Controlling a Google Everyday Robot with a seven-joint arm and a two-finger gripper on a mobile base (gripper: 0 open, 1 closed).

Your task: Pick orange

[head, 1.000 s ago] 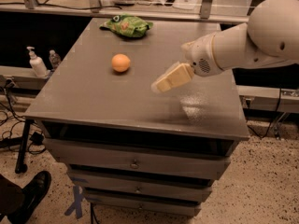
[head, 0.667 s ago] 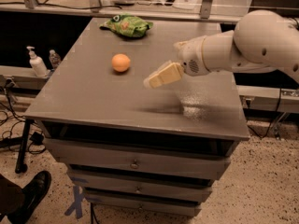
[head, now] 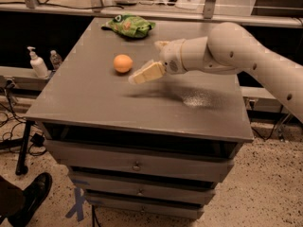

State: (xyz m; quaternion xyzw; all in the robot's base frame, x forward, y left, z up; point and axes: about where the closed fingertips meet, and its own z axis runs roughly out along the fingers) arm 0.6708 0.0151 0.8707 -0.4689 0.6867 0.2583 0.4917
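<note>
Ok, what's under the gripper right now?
The gripper hovers beside the orange, apart. Under it: bare cabinet top and its shadow. The arm covers some surface behind.

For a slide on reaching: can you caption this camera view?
Gripper hovers close beside the orange above the grey cabinet top; green snack bag lies behind.

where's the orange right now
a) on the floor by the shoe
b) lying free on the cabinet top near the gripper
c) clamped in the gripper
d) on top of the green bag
b: the orange sits on the grey cabinet top, apart from the green snack bag farther back, while the gripper hovers close beside it without holding it.
</note>
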